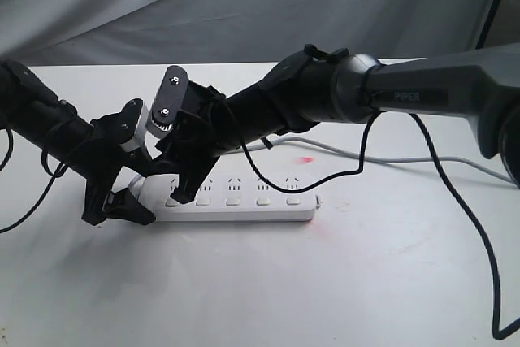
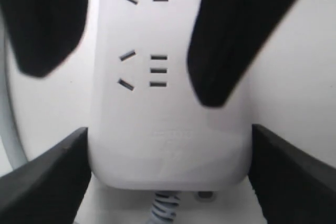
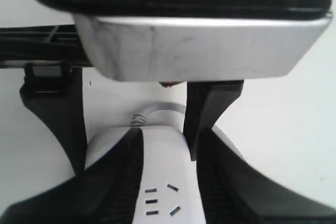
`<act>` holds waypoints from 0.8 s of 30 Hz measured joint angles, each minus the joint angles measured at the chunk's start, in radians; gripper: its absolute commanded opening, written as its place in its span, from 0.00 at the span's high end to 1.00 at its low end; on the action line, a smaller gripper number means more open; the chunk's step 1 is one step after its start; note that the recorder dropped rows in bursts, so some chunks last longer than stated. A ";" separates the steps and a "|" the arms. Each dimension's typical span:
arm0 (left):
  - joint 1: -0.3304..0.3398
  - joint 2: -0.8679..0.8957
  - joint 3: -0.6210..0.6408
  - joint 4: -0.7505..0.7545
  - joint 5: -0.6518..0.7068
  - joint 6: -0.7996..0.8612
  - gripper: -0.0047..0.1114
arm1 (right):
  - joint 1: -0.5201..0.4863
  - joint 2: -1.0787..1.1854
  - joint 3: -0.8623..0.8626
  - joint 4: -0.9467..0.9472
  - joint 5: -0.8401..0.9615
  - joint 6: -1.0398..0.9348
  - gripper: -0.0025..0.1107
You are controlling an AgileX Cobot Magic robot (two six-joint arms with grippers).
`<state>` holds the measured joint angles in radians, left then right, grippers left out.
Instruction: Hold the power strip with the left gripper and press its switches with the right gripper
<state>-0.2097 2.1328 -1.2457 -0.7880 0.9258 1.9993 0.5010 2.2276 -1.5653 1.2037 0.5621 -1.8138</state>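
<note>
The white power strip (image 1: 244,205) lies flat on the table, cord end to the left. My left gripper (image 1: 120,209) is shut on that rounded end (image 2: 168,150), one black jaw against each long side. My right gripper (image 1: 172,183) hovers open over the first socket group (image 3: 163,200), one finger on either side of it. One of its fingertips (image 1: 185,194) sits at the leftmost switch, and I cannot tell if it touches. Several other switches (image 1: 233,200) show in a row along the near edge.
The strip's grey cord (image 1: 390,156) trails off behind to the right. A loose black cable (image 1: 455,225) droops from the right arm across the white table (image 1: 341,282). A red light spot (image 1: 307,158) lies behind the strip. Grey cloth hangs behind.
</note>
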 measured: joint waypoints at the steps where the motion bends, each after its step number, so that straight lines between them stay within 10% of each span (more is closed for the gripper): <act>1: 0.000 0.000 0.000 0.000 0.000 0.000 0.35 | 0.000 0.006 0.000 0.001 0.000 -0.003 0.69; 24: 0.000 0.000 0.000 0.000 0.000 0.000 0.35 | 0.000 0.035 -0.002 -0.078 0.021 -0.043 0.69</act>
<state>-0.2097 2.1328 -1.2457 -0.7880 0.9258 1.9993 0.5010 2.2628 -1.5675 1.1256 0.5833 -1.8567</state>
